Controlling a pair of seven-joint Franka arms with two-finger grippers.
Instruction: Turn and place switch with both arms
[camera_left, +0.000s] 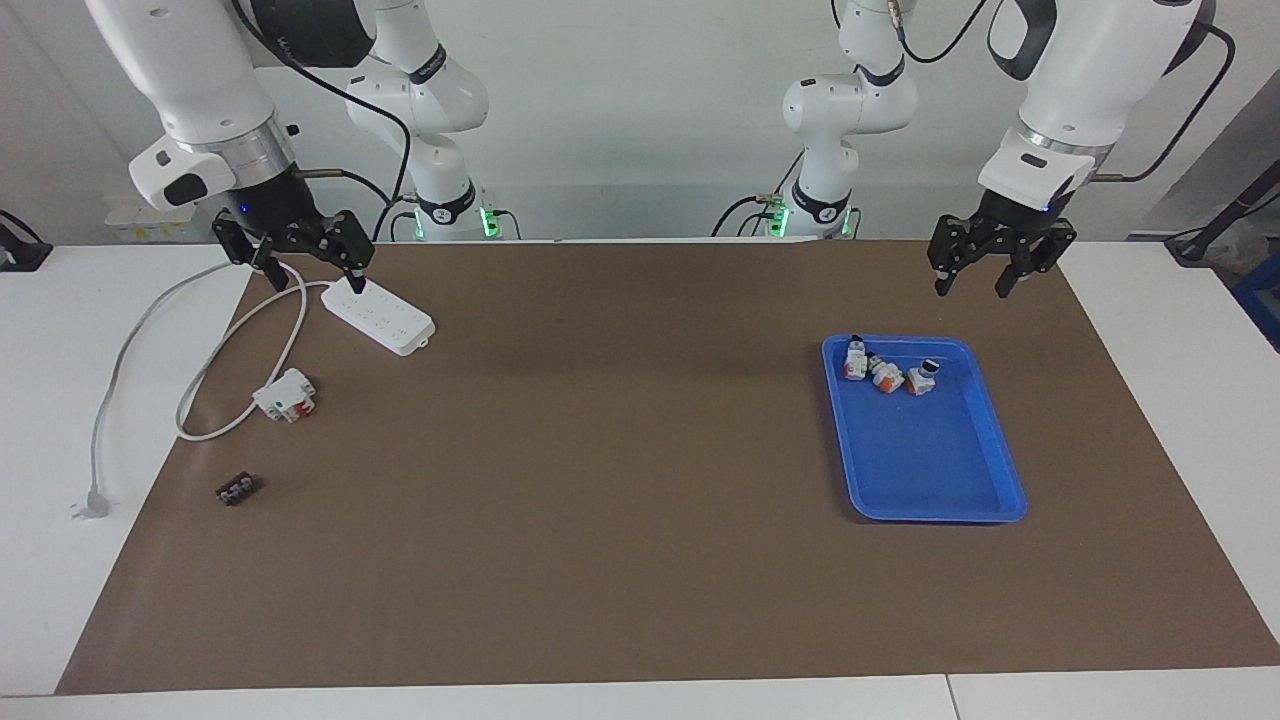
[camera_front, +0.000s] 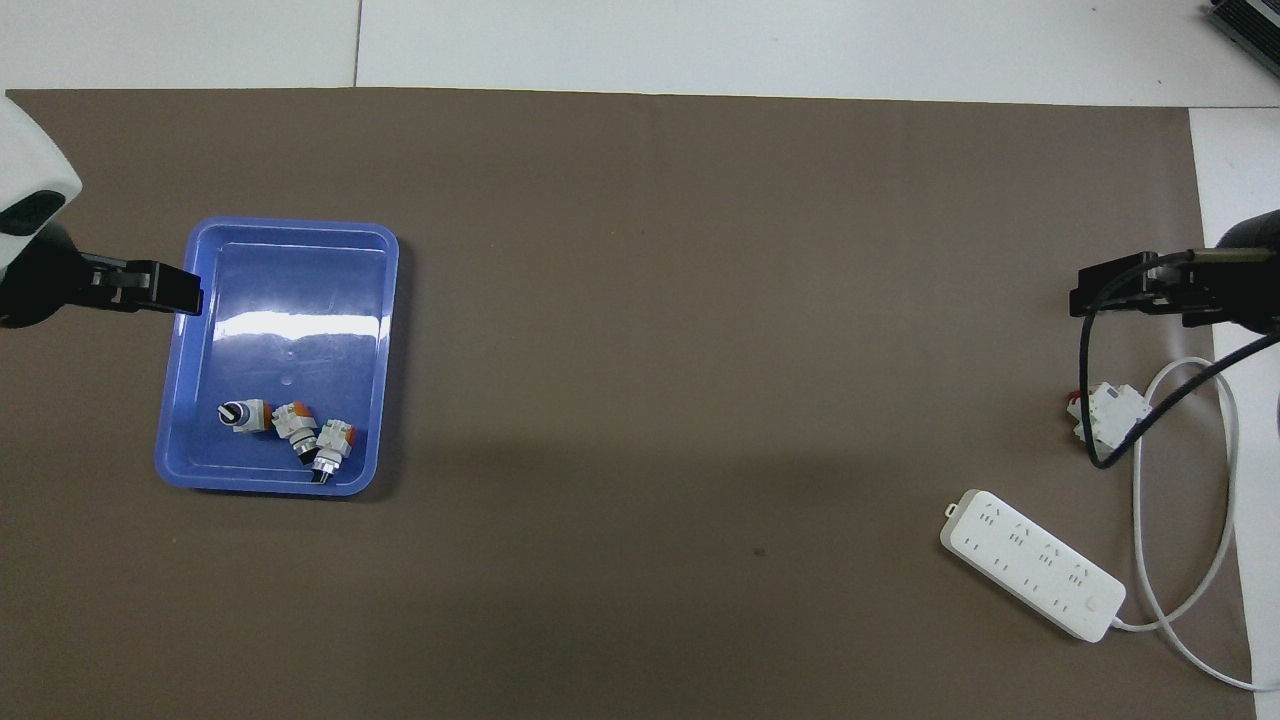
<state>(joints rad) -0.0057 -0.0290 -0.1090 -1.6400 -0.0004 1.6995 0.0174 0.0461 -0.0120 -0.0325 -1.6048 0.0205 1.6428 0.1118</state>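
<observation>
Three switches lie in a row in the blue tray (camera_left: 935, 455) at its end nearer the robots: one (camera_left: 853, 360), one (camera_left: 886, 376) and one (camera_left: 922, 376). In the overhead view they are the switch (camera_front: 243, 414), the switch (camera_front: 296, 424) and the switch (camera_front: 332, 447) in the tray (camera_front: 290, 290). My left gripper (camera_left: 972, 289) is open and empty, up in the air over the mat beside the tray; it also shows in the overhead view (camera_front: 185, 289). My right gripper (camera_left: 318, 283) is open and empty, over the power strip's cable at the right arm's end; it also shows in the overhead view (camera_front: 1085, 295).
A white power strip (camera_left: 378, 315) with a looping cable and plug (camera_left: 88, 505) lies at the right arm's end; it also shows in the overhead view (camera_front: 1032, 563). A larger white-and-red block (camera_left: 285, 394) and a tiny dark component (camera_left: 237, 489) lie beside it. A brown mat (camera_left: 600, 450) covers the table.
</observation>
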